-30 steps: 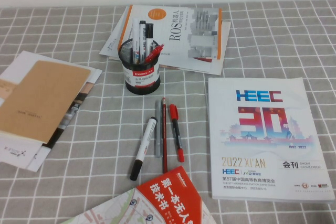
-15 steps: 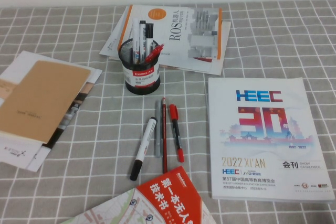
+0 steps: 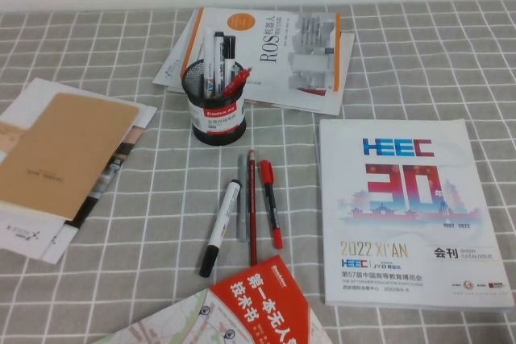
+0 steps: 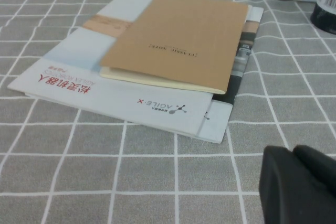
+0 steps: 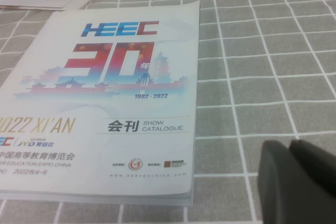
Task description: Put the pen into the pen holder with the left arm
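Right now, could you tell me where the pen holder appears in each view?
High view: pen holder upper centre, behind the loose pens.
Left wrist view: cropped at the edge, beyond the tan notebook; left gripper in foreground.
Right wrist view: absent; right gripper in foreground.
Shared: grey checked tablecloth.

The pen (image 3: 271, 203) lies on the counter (image 3: 419, 62) before the pen holder (image 3: 216, 107), with the catalogue (image 3: 407, 211) on its right.

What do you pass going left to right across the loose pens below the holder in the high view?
White marker → grey pen → slim red pen → red pen. Left tool low beside the notebook stack, right tool beside the catalogue.
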### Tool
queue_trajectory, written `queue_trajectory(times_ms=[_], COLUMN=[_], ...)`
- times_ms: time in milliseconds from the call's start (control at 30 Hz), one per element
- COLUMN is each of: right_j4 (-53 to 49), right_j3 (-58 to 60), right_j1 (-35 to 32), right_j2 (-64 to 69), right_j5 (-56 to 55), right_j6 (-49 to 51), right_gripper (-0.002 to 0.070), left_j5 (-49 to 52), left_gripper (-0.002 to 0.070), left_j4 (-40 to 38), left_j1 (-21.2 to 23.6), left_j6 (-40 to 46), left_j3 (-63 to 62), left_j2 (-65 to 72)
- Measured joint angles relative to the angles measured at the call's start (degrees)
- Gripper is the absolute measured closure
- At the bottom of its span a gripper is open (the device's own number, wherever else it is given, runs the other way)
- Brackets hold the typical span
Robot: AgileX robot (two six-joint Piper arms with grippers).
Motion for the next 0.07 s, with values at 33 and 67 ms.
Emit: queue_trajectory(times_ms=[33, 67], right_j4=[0.00, 0.00], right_j3=[0.00, 0.00], right_j1=[0.00, 0.00], right_j2=[0.00, 0.00], right_j5=[0.00, 0.00], right_j6=[0.00, 0.00], right_gripper=[0.0689, 0.0689], left_j5=[0.00, 0.00], left_gripper=[0.0678, 0.0678], left_j4=[0.00, 0.00], left_j1=[0.00, 0.00], left_j6=[0.00, 0.00], left_j3=[0.00, 0.00], left_j2=[0.00, 0.00])
